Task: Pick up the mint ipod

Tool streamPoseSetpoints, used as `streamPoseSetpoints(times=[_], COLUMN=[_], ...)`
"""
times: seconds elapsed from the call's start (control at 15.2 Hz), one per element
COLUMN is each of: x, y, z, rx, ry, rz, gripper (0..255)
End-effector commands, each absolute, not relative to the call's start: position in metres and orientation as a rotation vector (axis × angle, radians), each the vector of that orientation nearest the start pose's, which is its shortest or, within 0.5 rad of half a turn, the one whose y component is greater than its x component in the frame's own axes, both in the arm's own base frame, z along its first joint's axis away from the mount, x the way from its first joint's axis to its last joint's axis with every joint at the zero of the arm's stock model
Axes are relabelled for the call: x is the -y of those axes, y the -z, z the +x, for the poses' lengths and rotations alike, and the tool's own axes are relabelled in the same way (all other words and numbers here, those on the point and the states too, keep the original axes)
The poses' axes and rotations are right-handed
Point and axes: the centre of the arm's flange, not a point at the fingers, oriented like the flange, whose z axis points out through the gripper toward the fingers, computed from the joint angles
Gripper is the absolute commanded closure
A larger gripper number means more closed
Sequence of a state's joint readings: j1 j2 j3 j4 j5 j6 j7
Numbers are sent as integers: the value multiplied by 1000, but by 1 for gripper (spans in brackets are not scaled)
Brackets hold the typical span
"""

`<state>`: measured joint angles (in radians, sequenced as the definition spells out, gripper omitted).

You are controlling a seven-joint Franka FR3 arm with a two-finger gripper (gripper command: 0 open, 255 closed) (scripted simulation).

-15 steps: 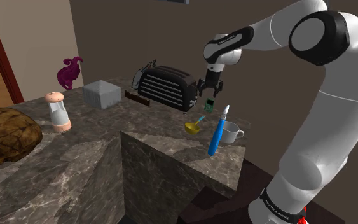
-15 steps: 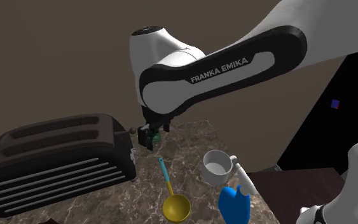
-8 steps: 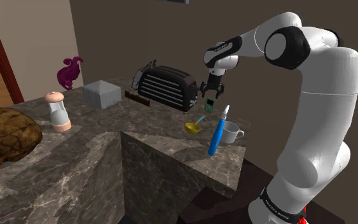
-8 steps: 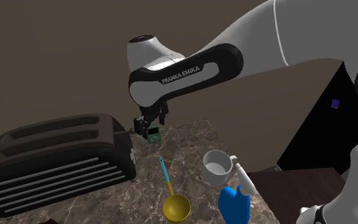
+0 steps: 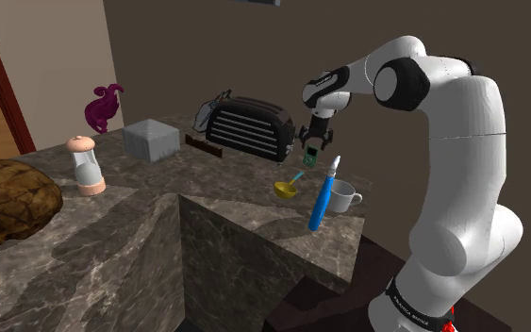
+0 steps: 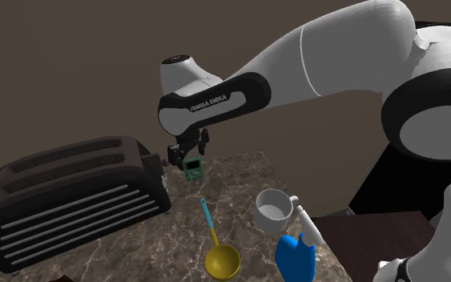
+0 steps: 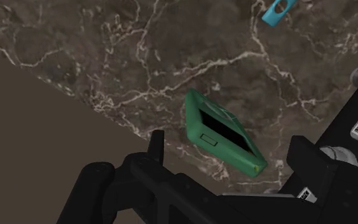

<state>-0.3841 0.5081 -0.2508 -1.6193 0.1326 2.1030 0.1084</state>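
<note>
FRANKA EMIKA reads in white along the arm's (image 6: 215,100) black link, which slants in from the second exterior view's right, wrist bent down. The pincer (image 6: 188,150) hangs just above the green ipod (image 7: 222,130), fingers spread, gripping nothing. The ipod sits on the marble tabletop (image 7: 139,57) near its back edge at the brown wall (image 7: 31,127), with the black toaster (image 6: 71,196) just beside it. Bare marble runs toward the white cup (image 6: 275,210).

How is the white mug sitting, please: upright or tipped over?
Upright: the white mug rests on its base on the marble counter, open mouth facing up.
</note>
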Motion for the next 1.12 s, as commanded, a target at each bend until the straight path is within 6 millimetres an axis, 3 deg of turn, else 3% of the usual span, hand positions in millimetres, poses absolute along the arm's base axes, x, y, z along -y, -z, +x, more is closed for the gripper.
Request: streamPoseSetpoints(times=[0.0,0.13,0.26,0.33,0.92,1.06], x=[382,382,382,382,382,382], y=[-326,-312,-312,-311,-312,-323], z=[564,564,564,564,564,564], rx=[-1199,-1199,-1199,-1199,-1199,-1199], ry=[-11,-11,-11,-11,-11,-11], rz=[-2910,-2910,-2910,-2910,-2910,-2910], gripper=[0,0,0,255,255,255])
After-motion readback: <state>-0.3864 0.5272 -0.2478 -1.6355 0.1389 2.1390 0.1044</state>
